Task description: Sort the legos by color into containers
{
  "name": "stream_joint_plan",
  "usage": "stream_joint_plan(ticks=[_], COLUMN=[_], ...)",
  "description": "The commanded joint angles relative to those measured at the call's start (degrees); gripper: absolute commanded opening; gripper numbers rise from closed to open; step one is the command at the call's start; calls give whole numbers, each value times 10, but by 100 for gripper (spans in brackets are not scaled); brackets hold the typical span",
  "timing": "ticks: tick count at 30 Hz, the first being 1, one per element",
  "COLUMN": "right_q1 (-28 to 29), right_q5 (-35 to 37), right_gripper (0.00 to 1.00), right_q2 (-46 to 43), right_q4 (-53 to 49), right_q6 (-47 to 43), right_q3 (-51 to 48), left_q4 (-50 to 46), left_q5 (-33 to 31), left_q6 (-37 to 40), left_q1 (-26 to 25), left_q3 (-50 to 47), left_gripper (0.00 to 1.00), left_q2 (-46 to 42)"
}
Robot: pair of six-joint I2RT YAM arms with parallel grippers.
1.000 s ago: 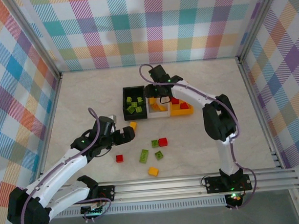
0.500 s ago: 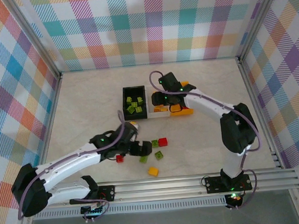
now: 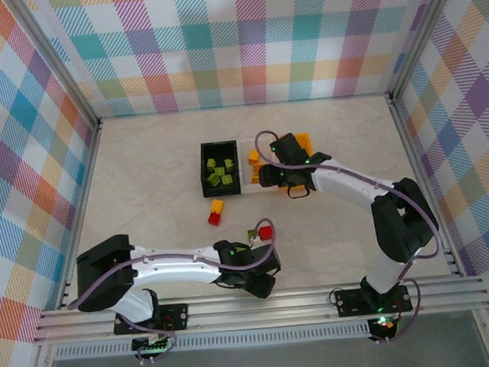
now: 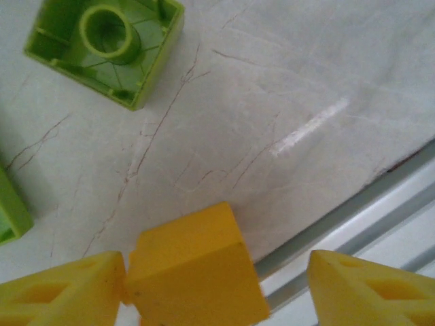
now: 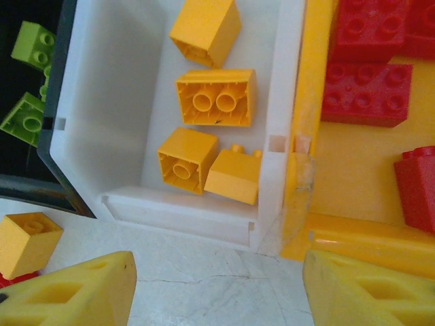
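The whole tabletop (image 3: 143, 174) is being viewed from high above. The white bin (image 5: 115, 88), mid-frame there, is being looked into closely from the right wrist; tabletop is being skimmed closer from the left.

Three joined bins stand in a row. The black bin (image 3: 221, 190) holds lime green bricks (image 3: 218, 170). At its 3 o'clock the white bin (image 5: 109, 102) holds four yellow-orange bricks (image 5: 216, 98), one of them tilted. Further toward 3 o'clock, the orange-yellow bin (image 5: 353, 190) holds red bricks (image 5: 367, 92).

On the table at the black bin's 6 o'clock, a loose yellow brick (image 3: 217, 205) touches a loose red brick (image 3: 214, 219). At their 4 o'clock a green brick (image 3: 253, 232) touches a second red brick (image 3: 266, 231). An upturned green brick (image 4: 105, 44) lies hollow side up, with a yellow cube (image 4: 194, 268) at its 5 o'clock.
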Motion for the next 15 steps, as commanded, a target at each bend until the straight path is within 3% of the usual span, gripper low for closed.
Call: stream_joint_plan(ticks=[1,11,15], right_q1=[-10,-18,-18], right_q5=[-4,-12,-18], right_gripper=[67,67,66], right_q2=[-29,-39,-47], right_q4=[25,35,43], right_q6=[8,8,15], right_q3=[-10,-25,-41], left_q4=[-35,-48,-30], left_q5=[-37,-79,-72], left_q6=[-6,-10,-12], left_q1=[-9,-8,34], left_q3=[18,24,4], left_gripper=[65,42,40], left_q2=[14,0,-65])
